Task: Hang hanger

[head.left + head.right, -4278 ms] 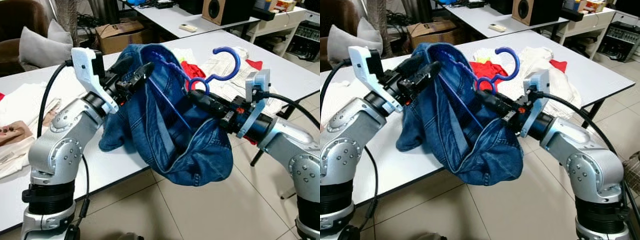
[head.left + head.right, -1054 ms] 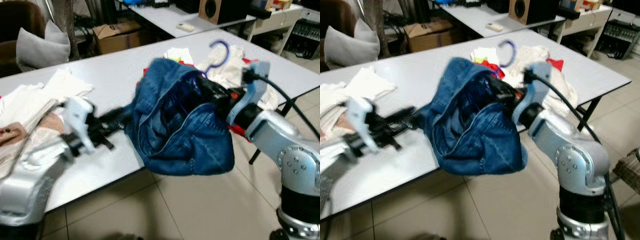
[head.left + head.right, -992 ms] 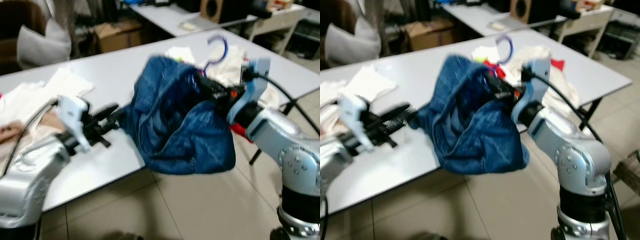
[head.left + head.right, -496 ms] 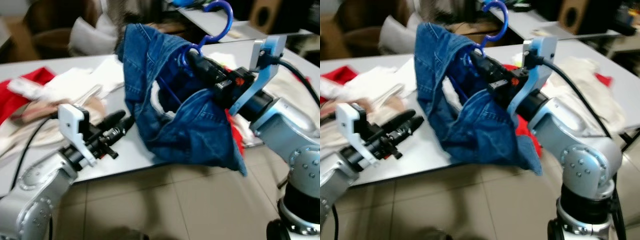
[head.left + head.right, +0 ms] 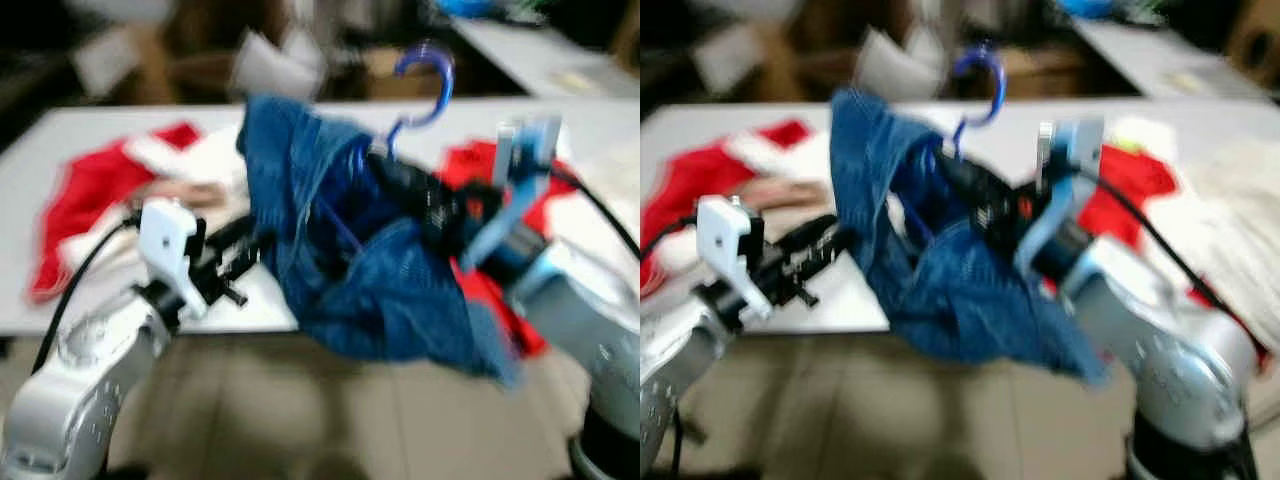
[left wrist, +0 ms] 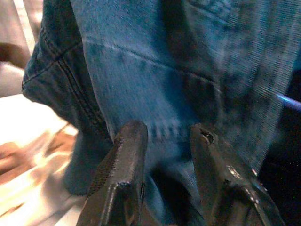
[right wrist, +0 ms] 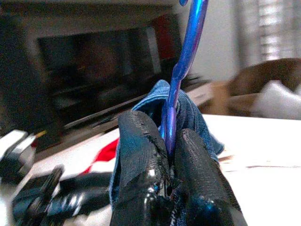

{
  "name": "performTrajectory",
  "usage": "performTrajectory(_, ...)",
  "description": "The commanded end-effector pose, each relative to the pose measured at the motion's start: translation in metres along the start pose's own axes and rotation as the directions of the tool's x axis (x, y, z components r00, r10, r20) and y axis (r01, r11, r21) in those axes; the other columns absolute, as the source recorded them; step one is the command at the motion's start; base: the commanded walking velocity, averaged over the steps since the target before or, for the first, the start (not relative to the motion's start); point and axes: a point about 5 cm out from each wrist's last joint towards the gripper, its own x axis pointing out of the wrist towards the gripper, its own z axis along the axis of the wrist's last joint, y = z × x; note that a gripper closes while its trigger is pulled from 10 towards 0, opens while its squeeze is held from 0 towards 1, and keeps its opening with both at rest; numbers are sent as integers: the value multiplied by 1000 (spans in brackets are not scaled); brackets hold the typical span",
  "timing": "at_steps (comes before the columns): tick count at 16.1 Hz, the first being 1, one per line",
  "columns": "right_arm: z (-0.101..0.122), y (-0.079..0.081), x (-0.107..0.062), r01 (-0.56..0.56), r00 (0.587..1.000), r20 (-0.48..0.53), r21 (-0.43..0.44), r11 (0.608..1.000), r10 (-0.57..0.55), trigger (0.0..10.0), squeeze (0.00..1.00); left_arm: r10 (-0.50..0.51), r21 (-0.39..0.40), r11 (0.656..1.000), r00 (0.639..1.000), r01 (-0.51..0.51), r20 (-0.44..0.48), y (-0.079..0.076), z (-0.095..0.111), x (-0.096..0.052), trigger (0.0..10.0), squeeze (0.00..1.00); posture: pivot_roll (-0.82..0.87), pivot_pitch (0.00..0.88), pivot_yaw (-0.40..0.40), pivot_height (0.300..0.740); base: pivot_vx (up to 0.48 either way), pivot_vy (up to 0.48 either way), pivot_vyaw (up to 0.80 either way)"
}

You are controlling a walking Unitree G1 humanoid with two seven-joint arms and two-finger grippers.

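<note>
Right gripper jaws clamped on blue hanger; left gripper jaws parted, against denim garment.

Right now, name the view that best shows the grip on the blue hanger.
The right wrist view: the right claw pinches the blue hanger sharply in close-up. Both eye views are blurred, showing mainly its hook above the denim garment.

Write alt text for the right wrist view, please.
The right end effector is shut on the stem of a blue hanger, which rises upward. Blue denim clothing bunches behind the fingers, above a white table.
</note>
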Motion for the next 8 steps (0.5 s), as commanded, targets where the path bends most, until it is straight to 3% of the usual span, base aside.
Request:
performTrajectory(1, 1, 4, -4, -31, 1000, -3, -9, 999, 31, 10000, 0, -14, -9, 1000, 1000, 14, 0, -2, 0, -3, 10000, 0, -88, 0, 56, 719, 0, 0, 800)
performTrajectory(6, 1, -2, -4, -52, 998, -42, -24, 998, 51, 10000, 0, -3, -6, 1000, 1000, 3, -30, 17, 4, -27, 10000, 0, -52, 0, 19, 719, 0, 0, 800)
performTrajectory(8, -13, -3, -3, -60, 993, -108, -40, 997, 56, 10000, 0, 99, 34, 995, 993, -97, -57, 29, 2, -35, 10000, 0, -31, 0, 12, 719, 0, 0, 800)
